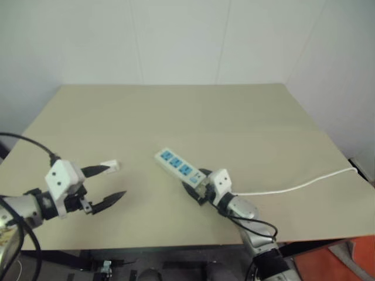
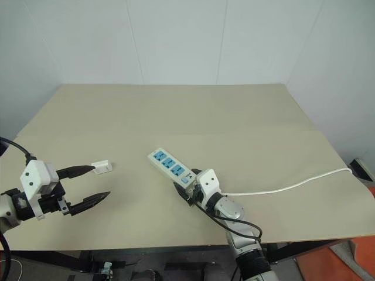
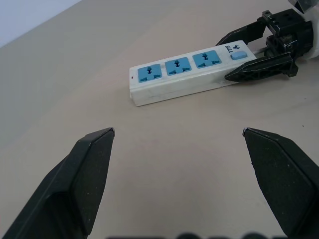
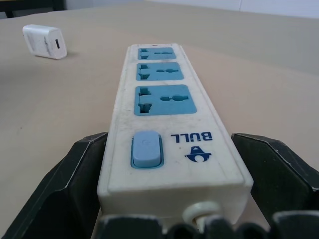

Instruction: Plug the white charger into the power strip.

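Strip (image 2: 170,165) lies mid-table (image 2: 234,111), its cord end between the spread fingers of the right gripper (image 4: 167,199), no clear grip; charger (image 2: 102,167) lies to its left, just off the left gripper's (image 2: 88,184) spread fingers.

Bare table (image 2: 246,111) surrounds the white charger (image 2: 102,167); the power strip (image 2: 170,166) lies well apart.

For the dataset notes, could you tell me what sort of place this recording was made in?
Probably a lab or test room, not a home: a plain beige table set against bare white walls, holding just a power strip with its cord and a white charger.
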Motion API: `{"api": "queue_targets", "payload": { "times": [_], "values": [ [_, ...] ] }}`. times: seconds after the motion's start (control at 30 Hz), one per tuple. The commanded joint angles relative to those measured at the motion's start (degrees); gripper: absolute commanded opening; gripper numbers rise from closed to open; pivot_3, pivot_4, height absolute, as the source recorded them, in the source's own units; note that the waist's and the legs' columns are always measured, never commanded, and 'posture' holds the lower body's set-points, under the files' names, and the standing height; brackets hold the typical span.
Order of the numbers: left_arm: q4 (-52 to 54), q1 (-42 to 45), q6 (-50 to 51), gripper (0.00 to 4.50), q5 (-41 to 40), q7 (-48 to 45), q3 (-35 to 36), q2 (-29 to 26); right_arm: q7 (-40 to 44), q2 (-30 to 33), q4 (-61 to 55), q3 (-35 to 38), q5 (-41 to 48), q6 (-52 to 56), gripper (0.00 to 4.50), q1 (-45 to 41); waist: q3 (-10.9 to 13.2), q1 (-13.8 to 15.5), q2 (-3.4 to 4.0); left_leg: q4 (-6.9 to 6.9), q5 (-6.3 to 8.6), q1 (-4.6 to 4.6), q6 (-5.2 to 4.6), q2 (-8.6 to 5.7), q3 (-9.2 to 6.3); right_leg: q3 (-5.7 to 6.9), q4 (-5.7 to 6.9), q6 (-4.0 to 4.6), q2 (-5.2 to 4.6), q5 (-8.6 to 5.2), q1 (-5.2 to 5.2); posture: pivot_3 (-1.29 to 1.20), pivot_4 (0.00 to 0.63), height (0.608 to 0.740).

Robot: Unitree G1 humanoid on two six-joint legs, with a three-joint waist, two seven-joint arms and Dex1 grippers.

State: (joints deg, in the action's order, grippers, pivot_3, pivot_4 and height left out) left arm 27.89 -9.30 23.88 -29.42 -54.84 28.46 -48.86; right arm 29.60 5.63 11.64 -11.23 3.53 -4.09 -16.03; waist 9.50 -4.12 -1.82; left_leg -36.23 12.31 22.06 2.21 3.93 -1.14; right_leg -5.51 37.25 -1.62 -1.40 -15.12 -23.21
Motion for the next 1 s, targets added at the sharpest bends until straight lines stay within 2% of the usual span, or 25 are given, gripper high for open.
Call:
{"api": "queue_targets", "payload": {
  "times": [0.03,0.37,0.53,0.8,1.0],
  "values": [
    [1.0,0.6,-0.7,4.50,-0.7,0.0,1.4,-0.8,1.1,-0.7,2.7,-1.0,-0.2,-1.7,4.48,-2.0,0.0,-0.1,0.00,0.00,0.00,-0.01,0.00,0.00,0.00,0.00,0.01,0.00,0.01,0.00,0.00,0.00,0.150,0.740],
    [1.8,0.1,-0.5,4.50,-0.8,0.4,2.1,-0.7,3.1,-0.9,7.1,-1.7,-0.4,1.0,4.48,-5.0,0.0,-0.5,-0.04,0.00,0.00,-0.10,0.00,0.02,0.00,-0.03,0.08,0.00,0.04,0.00,0.03,0.00,0.150,0.740],
    [2.1,-0.2,-0.3,4.50,-0.8,0.6,2.2,-0.7,4.8,0.1,6.5,-1.9,-0.3,2.6,3.40,-4.6,-0.1,-0.7,-0.06,0.00,0.00,-0.11,0.00,0.02,-0.01,-0.02,0.08,0.00,0.04,0.00,0.04,0.00,0.150,0.740],
    [-1.1,2.8,-1.4,4.50,-0.3,-2.1,0.6,-3.3,9.0,2.6,7.9,-0.4,1.6,1.2,3.40,-6.5,-0.1,-0.8,-0.06,0.02,0.00,-0.08,0.00,0.01,-0.01,-0.02,0.07,0.00,0.03,0.00,0.04,0.00,0.150,0.740],
    [-9.6,10.6,-4.0,4.50,0.8,-6.6,-2.9,-7.6,16.3,6.3,12.3,3.8,6.1,-3.9,3.40,-11.2,0.0,-0.5,-0.03,0.02,0.00,-0.03,0.00,0.00,-0.02,0.01,0.04,-0.02,0.03,-0.02,0.02,0.00,0.150,0.740]
  ]
}}
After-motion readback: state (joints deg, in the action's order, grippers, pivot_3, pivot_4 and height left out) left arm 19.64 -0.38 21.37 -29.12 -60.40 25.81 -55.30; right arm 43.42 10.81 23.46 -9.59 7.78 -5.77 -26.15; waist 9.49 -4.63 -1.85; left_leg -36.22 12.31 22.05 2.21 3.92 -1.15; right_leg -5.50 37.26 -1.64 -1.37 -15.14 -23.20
